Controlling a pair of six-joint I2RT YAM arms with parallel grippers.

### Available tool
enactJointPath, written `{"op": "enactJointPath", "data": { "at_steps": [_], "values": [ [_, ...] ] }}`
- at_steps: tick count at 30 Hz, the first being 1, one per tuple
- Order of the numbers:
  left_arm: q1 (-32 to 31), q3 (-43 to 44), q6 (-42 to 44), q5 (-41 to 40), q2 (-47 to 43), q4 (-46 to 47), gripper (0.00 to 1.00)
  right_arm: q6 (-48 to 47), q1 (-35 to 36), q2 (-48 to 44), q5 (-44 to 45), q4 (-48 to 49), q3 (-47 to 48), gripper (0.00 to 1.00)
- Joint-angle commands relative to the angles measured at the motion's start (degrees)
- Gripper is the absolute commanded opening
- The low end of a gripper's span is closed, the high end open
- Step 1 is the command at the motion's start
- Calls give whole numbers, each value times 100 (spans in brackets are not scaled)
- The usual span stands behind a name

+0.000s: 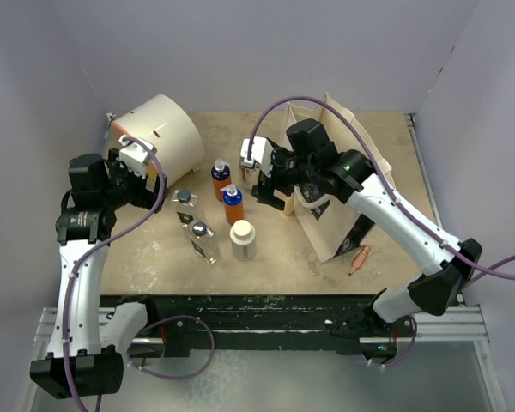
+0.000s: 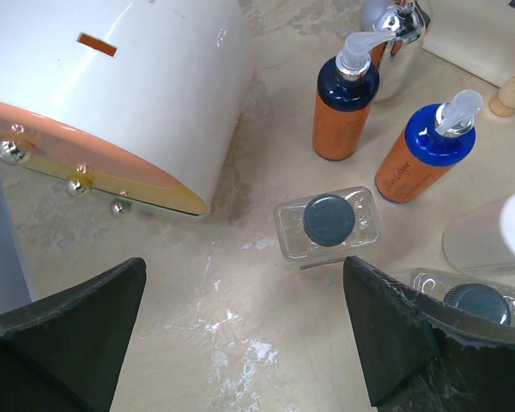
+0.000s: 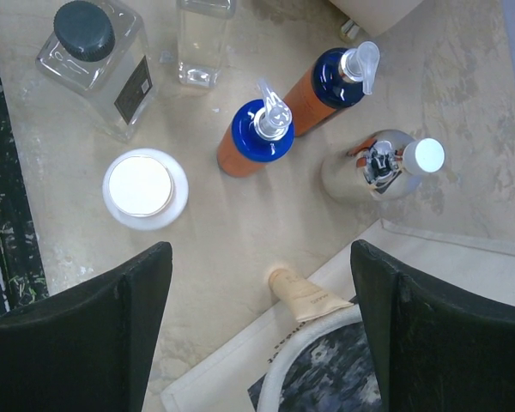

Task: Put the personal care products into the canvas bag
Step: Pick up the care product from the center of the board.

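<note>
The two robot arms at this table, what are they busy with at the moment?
They are packing toiletry bottles into the canvas bag, but nothing is picked up yet. Both claws are open and empty: the left claw hangs near a clear black-capped bottle, the right claw near the orange pump bottles and the silver bottle beside the bag. All six bottles stand on the table.

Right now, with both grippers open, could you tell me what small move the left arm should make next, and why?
Probably lower the open left gripper forward over the clear black-capped bottle: it sits just ahead of the spread jaws, nothing is held, and it is outside the canvas bag.
</note>
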Motion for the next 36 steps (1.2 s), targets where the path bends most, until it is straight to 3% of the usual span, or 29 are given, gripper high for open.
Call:
{"op": "enactJointPath", "data": {
  "at_steps": [1,16,23,36],
  "values": [
    [-27,140,-57,148,-94,-58,99,23,-9,54,8,199,113,86],
    [-23,57,-71,25,-409,-83,99,188,-7,200,118,282,276,83],
    [-14,-2,-57,-7,-480,-74,99,872,-2,339,374,682,313,80],
    [79,-134,-108,44,-636,-34,99,1289,-2,483,1148,1432,292,77]
  ]
}}
